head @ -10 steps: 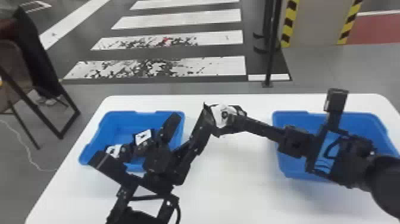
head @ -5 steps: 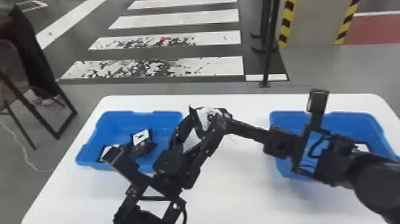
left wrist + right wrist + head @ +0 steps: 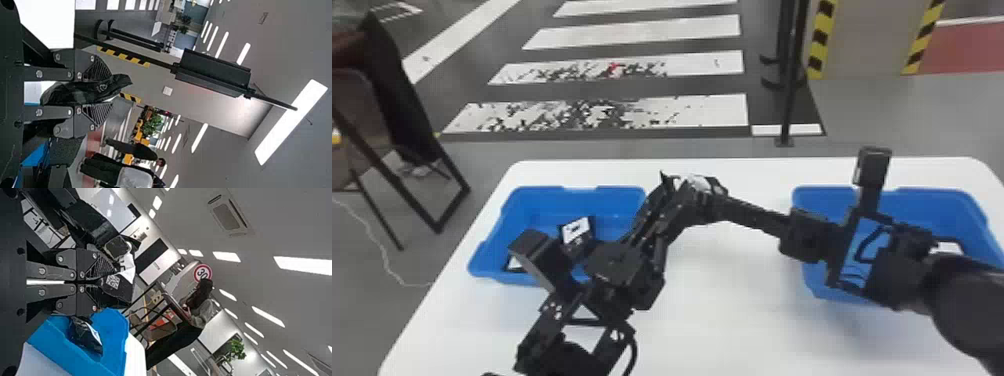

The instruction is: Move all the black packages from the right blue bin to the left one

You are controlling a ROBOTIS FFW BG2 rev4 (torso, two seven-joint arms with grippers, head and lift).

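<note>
Above the table's middle, my left gripper [image 3: 674, 197] and right gripper [image 3: 717, 192] meet at one black package with a white label [image 3: 698, 183]. In the left wrist view, my left gripper [image 3: 98, 92] is shut on the black package [image 3: 84, 92]. The right wrist view has my right gripper [image 3: 98, 283] shut on the black package [image 3: 117, 288], its QR code and white label exposed. The left blue bin [image 3: 532, 200] holds a labelled black package [image 3: 577, 235] and another [image 3: 514, 263], partly behind my left arm. In the right blue bin [image 3: 922, 200], something white [image 3: 947, 247] shows behind my right arm.
Both bins stand on the white table [image 3: 732, 320], with bare tabletop between them. A chair [image 3: 362, 125] stands on the floor beyond the left edge. A black pole [image 3: 788, 90] rises behind the table.
The left gripper has moved right, and its spread fingers have shut on the package. My right arm has shifted slightly left, still gripping the package.
</note>
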